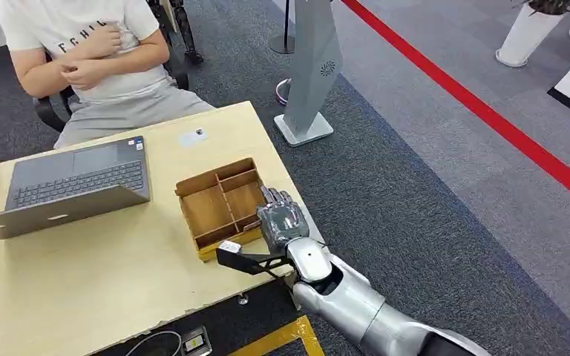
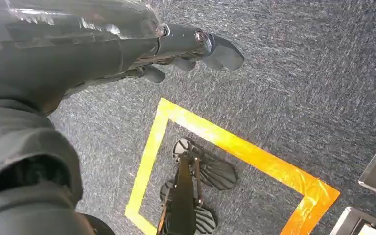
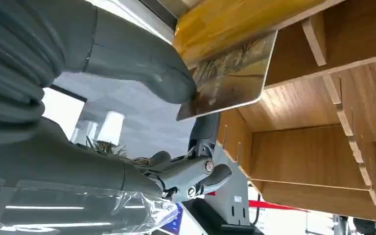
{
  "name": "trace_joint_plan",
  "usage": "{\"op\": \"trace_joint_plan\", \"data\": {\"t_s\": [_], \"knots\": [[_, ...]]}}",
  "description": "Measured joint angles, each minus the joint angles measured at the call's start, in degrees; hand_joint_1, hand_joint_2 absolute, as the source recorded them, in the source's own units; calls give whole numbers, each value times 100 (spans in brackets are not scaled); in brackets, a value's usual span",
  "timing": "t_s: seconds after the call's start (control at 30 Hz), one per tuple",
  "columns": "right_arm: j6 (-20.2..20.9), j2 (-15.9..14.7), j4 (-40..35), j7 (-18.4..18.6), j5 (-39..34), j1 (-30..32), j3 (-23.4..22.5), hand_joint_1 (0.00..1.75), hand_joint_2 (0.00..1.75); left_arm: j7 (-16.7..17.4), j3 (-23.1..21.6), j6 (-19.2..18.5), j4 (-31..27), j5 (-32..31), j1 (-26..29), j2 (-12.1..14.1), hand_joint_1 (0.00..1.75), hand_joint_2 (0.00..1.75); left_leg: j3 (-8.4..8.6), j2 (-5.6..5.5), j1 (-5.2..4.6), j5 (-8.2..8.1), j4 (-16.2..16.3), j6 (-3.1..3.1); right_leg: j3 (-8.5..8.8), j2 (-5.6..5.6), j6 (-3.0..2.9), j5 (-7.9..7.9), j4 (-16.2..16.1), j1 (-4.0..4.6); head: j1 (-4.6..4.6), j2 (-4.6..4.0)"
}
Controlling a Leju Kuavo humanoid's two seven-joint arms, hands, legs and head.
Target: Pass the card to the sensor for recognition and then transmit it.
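Right fingers [image 3: 196, 176]: curled under the card, thumb [image 3: 142, 66] pressed on its top face, so pinching it for real
Right hand [image 1: 282, 217]: parked at the right edge of the wooden box, back of the hand up in the head view
Card [image 3: 232, 73]: glossy, brownish print, tilted, sitting right over the box's near rim; only one end free past the thumb
Wooden box [image 1: 223, 204]: open tray with dividers, several compartments, on the table's right end; can't tell which compartment the card lines up with
In the way: box rim and divider walls right up against the card edge in the right wrist view; hand hiding the box's right side from above
Left hand [image 2: 191, 46]: hanging low over grey carpet, fingers loosely apart, holding nothing
Floor stuff: yellow tape square [image 2: 235, 147] on the carpet below the left hand
Table [image 1: 104, 274]: light wood, laptop [image 1: 74, 185] open on the left, small white tag-looking thing [image 1: 193, 136] near the far edge
Person [image 1: 93, 59]: seated behind the table in a white shirt, hands up by the chest, well apart from the box
Further back: grey standing kiosk [image 1: 312, 70] right of the table, red line [image 1: 482, 107] across the floor
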Motion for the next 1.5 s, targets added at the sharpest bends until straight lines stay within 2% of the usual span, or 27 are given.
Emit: {"op": "trace_joint_plan", "data": {"t_s": [1.3, 1.5], "knots": [[-146, 35, 24, -109, -85, 14, 2, 175, 175, -2, -2, -2, 0, -4, 0, 15, 0, 0, 0, 0, 0, 0, 0, 0, 1, 1, 0, 0, 1, 0, 0, 0], [-11, 35, -254, -190, -17, -143, -101, 175, 175, -18, -2, -2, 0, -7, 1, 17, 0, 0, 1, 0, 0, 0, 1, 0, 1, 1, 0, 0, 1, 0, 0, 0]]}}
